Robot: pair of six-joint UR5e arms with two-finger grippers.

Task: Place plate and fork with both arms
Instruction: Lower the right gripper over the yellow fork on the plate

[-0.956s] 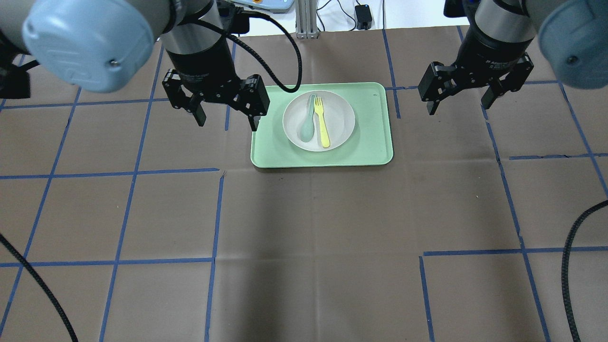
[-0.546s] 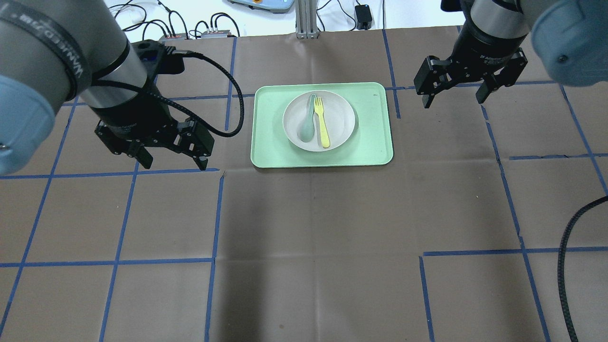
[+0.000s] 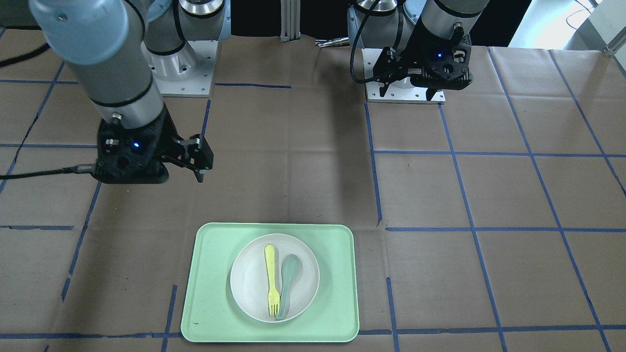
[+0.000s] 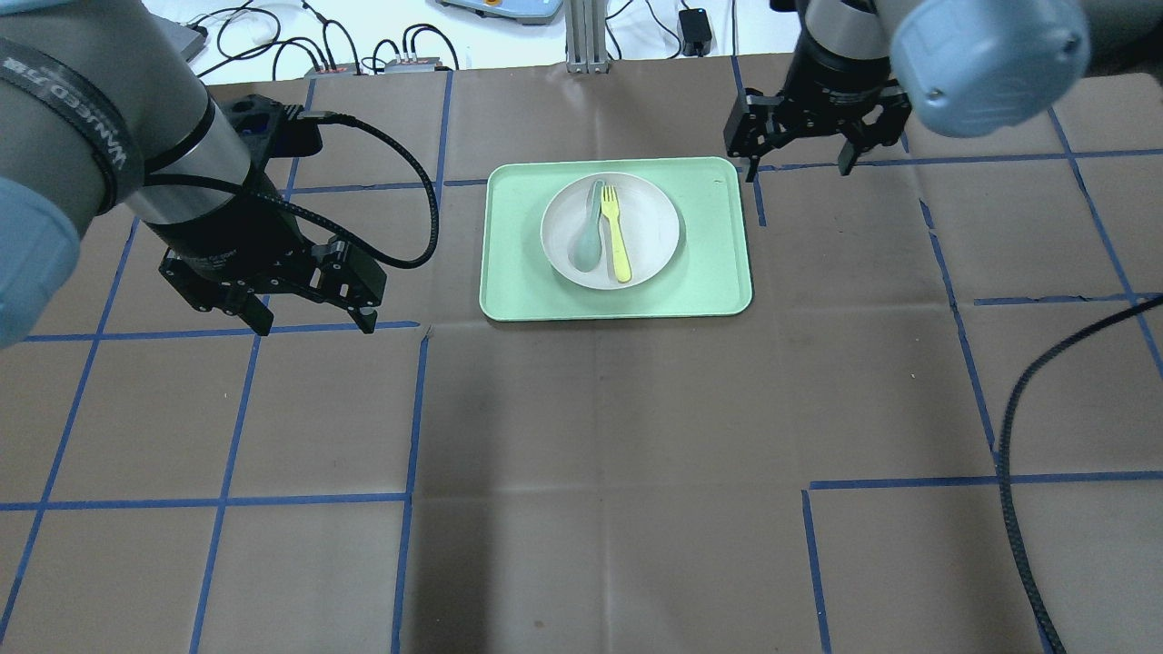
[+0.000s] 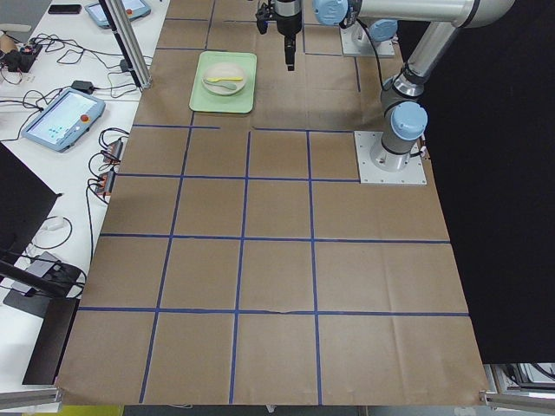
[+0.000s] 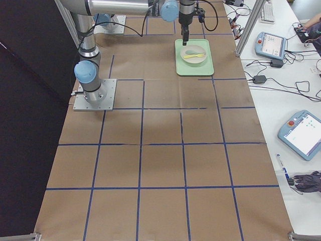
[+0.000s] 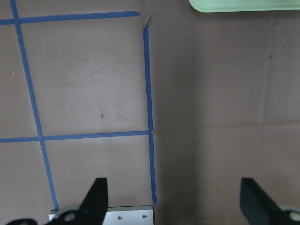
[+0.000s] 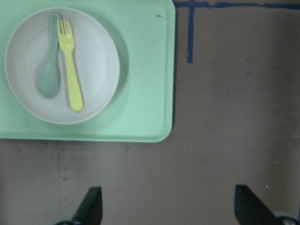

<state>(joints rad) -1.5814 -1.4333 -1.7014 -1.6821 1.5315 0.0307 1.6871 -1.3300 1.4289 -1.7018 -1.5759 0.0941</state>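
The off-white plate [image 4: 652, 227] sits in the middle of a mint-green tray [image 4: 713, 254] at the far centre of the table. The pale-yellow fork [image 4: 617, 234] lies in the plate, next to a grey-green spoon [image 4: 586, 243]. My left gripper [image 4: 315, 325] is open and empty, above the table nearer than the tray, about in line with its left edge. My right gripper [image 4: 798, 170] is open and empty, above the tray's near right corner. The right wrist view shows the plate [image 8: 96, 61], the fork [image 8: 70, 70] and the tray [image 8: 145, 98] ahead of the open fingers [image 8: 91, 208]. The left wrist view shows only a tray edge [image 7: 243, 4].
Brown paper with blue tape lines [image 4: 411, 409] covers the table. A black cable [image 4: 1022, 436] loops over the near right. An aluminium post [image 4: 586, 36] and cables stand beyond the far edge. My left arm's cable [image 4: 413, 209] hangs near the tray's left side.
My left gripper swung to the near left. My right gripper moved left and farther away, toward the tray's near right corner. Both stayed open.
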